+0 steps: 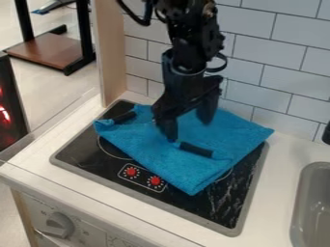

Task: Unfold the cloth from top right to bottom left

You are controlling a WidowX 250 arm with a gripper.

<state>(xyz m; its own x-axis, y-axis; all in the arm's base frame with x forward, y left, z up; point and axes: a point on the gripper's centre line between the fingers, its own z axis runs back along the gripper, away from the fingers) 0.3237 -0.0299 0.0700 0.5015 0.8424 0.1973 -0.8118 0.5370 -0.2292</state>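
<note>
The black gripper (187,123) hangs over the middle of the blue cloth (187,166), with its two fingers apart. One fingertip is low at the cloth, but whether it touches is unclear. The cloth lies across the black stovetop, mostly spread, with one corner pointing at the front and another at the right. A dark strip (196,149) lies on the cloth just in front of the gripper, and a second dark strip (124,117) is by its left corner. The arm hides part of the cloth's back.
The stovetop (77,153) has two red knobs (155,181) in front of the cloth. At the right is a grey sink (311,207). A white tiled wall (283,62) stands behind, and a wooden post (111,53) rises at the back left.
</note>
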